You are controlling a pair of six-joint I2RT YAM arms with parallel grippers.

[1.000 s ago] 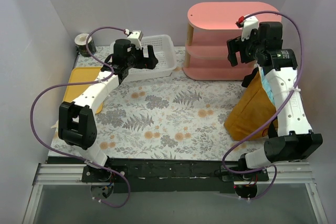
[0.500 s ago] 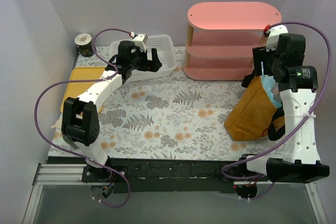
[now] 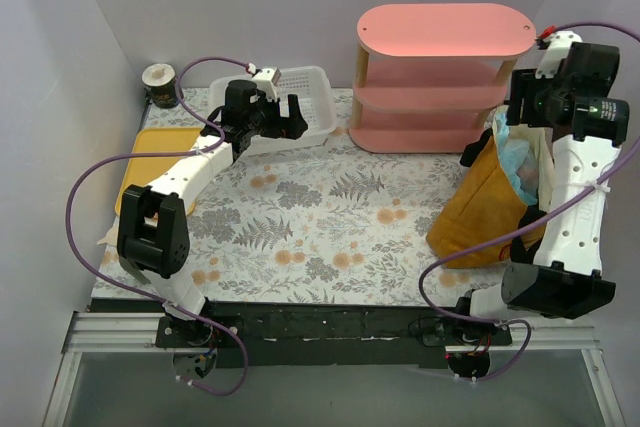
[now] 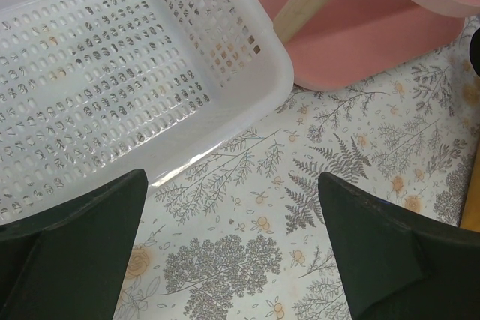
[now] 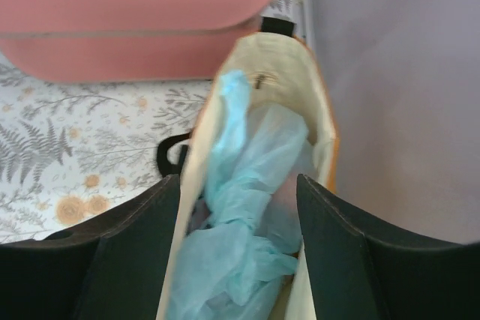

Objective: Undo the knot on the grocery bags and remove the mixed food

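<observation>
Right wrist view: the blue bag (image 5: 240, 215), bunched in the tote (image 5: 277, 73), hides its contents; the right gripper (image 5: 238, 181) and left gripper (image 4: 232, 177) both gape empty.

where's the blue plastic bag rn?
Top view: blue plastic bag bunched inside the open mustard tote, far right by the pink shelf, under the right gripper.

A crumpled pale blue plastic bag (image 5: 240, 185) hides its contents inside the tote (image 5: 274, 61), whose base the right wrist view's lower edge cuts off.
</observation>
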